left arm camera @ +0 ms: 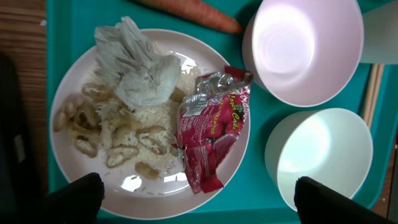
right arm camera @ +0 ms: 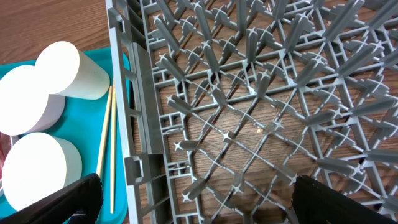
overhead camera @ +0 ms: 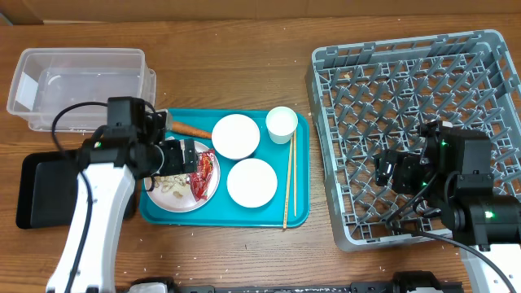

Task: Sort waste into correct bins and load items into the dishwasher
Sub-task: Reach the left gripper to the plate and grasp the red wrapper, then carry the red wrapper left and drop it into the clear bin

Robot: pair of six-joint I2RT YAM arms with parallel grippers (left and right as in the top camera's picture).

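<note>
Overhead: we find dishwasher rack (overhead camera: 407,81), clear tub (overhead camera: 81,81) and black tray (overhead camera: 37,191) all empty; nothing sorted or loaded yet.
L wrist: left claw (left arm camera: 199,202) wide open, holding nothing, above plate (left arm camera: 74,74) w/ wrapper (left arm camera: 208,134), tissue (left arm camera: 137,68), scraps (left arm camera: 93,134).
R wrist: right claw (right arm camera: 199,199) wide open, empty, over rack; cup (right arm camera: 74,71), chopsticks (right arm camera: 106,149) on teal tray (right arm camera: 87,121).
</note>
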